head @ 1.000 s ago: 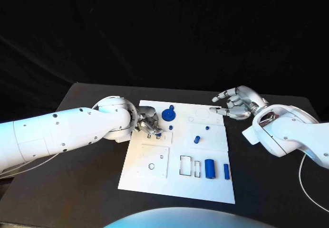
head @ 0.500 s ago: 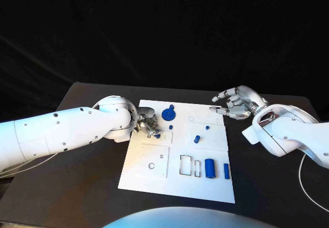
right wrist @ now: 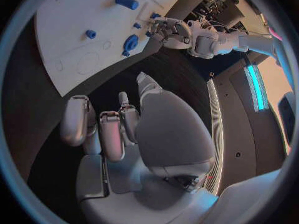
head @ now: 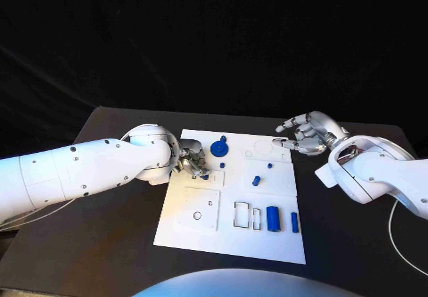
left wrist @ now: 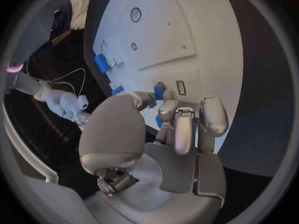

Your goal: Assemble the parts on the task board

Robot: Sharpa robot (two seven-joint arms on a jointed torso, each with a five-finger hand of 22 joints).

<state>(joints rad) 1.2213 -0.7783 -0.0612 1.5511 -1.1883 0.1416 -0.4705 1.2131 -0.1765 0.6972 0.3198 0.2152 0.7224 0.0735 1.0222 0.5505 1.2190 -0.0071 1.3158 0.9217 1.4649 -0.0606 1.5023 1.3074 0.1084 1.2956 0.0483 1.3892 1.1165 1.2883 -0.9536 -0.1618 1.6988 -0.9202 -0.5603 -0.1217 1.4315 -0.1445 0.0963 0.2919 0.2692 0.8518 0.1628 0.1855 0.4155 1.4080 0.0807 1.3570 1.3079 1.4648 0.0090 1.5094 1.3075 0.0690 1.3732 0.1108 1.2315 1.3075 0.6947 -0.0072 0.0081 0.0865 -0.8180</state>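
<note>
So the white task board (head: 234, 204) sits in the middle of the black table (head: 107, 235), and the left hand (head: 191, 162) is down at the board's far-left edge. Its fingers are bunched together over a small blue part (head: 205, 176) there; the left wrist view shows fingertips (left wrist: 167, 107) right up against a little blue piece (left wrist: 159, 91) on the board, but it's hard to tell whether the hand actually pinches it or just touches it.

The right hand (head: 306, 135) hovers by the board's far-right corner, holding nothing, fingers loosely curled but apart. From its wrist view the palm (right wrist: 156, 134) is over the dark table, off the board's edge.

Other parts on the board: a round blue disc (head: 218, 149) near the far edge just beside the left hand, a small blue peg (head: 269, 166) and a short blue cylinder (head: 256, 181) around the middle, and down at the near side a fat blue cylinder (head: 273, 219) with a thin blue bar (head: 294, 223) right next to it, beside some rectangular cutouts (head: 242, 215).
</note>
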